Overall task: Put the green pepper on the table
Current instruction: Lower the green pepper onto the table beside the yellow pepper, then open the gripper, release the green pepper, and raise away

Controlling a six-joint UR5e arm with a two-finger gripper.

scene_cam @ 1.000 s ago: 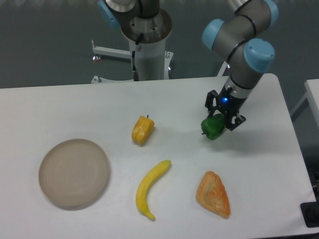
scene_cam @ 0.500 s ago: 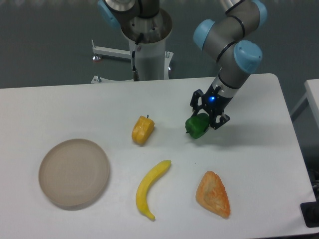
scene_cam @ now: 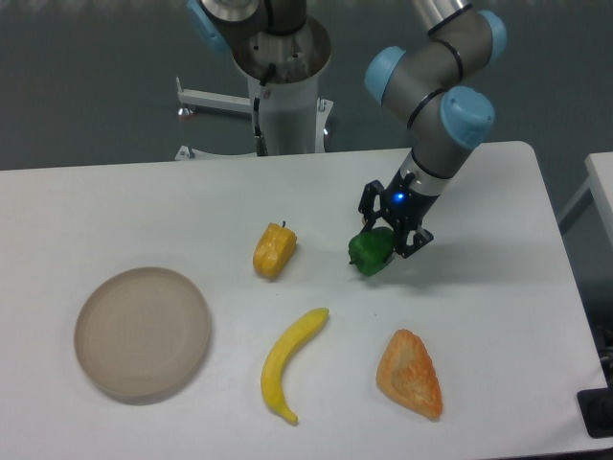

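Note:
The green pepper (scene_cam: 370,253) is a small glossy dark-green lobed pepper. My gripper (scene_cam: 380,242) is shut on it from above, at the middle right of the white table (scene_cam: 498,316). I cannot tell whether the pepper touches the tabletop. The black fingers (scene_cam: 410,241) flank its upper part, with a blue light on the wrist above.
A yellow-orange pepper (scene_cam: 274,250) lies left of the green one. A banana (scene_cam: 290,362) and an orange wedge-shaped food piece (scene_cam: 411,373) lie in front. A round beige plate (scene_cam: 143,332) sits at the left. The arm's base (scene_cam: 283,86) stands at the back.
My gripper has carried the green pepper leftward and slightly toward the front, closer to the yellow-orange pepper. Nothing else moved.

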